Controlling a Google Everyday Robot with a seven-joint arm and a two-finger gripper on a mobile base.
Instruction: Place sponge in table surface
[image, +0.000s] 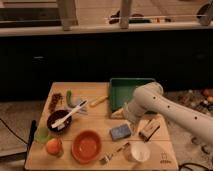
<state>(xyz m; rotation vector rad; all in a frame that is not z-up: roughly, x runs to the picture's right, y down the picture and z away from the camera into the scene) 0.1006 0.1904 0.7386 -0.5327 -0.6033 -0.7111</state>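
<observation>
The blue-grey sponge lies flat on the light wooden table surface, between the orange bowl and the tan-and-dark block. My gripper hangs at the end of the white arm, just above and behind the sponge, close to the front of the green tray. The arm's wrist hides most of the gripper.
An orange bowl, a white cup, a tan-and-dark block, a dark bowl with a white utensil, an orange fruit, a yellow item and cutlery sit on the table. A dark counter front stands behind.
</observation>
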